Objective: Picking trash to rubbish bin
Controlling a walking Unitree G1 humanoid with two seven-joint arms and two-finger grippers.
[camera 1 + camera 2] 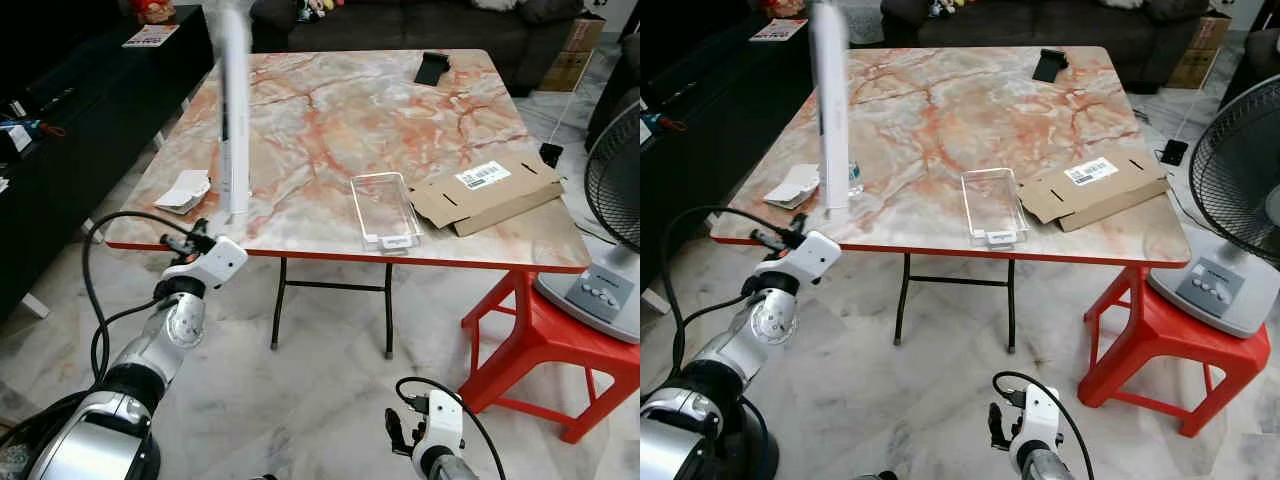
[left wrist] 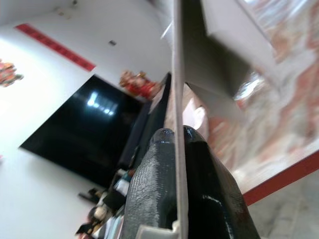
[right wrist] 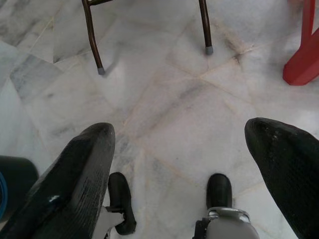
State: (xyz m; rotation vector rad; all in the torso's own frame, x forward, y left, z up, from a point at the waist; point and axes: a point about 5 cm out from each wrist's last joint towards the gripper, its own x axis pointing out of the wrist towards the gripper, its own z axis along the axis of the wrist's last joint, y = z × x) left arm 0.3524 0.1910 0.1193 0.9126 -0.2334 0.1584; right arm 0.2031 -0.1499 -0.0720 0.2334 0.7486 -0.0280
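At the near left edge of a marble-patterned table [image 1: 340, 110], the robot's left gripper [image 2: 177, 149] clamps a long, flat white carton [image 1: 234, 100] by its lower end, its 2 black fingers [image 2: 149, 184] pressed against either face of the board. The carton stands nearly upright, rising from the gripper above the tabletop, its upper part blurred in the head views. Just beside it on the table lies a crumpled white wrapper [image 1: 184, 190]. Farther right rest a clear plastic tray [image 1: 384, 210] at the near edge and, touching its right side, a flattened brown cardboard box [image 1: 487, 190] with a white label. A small black item [image 1: 432, 68] sits at the far side. The right gripper [image 3: 184, 164] hangs low over the marble floor [image 3: 164, 94], fingers spread wide apart and holding nothing, near a red stool [image 1: 540, 340] and a fan [image 1: 612, 190].
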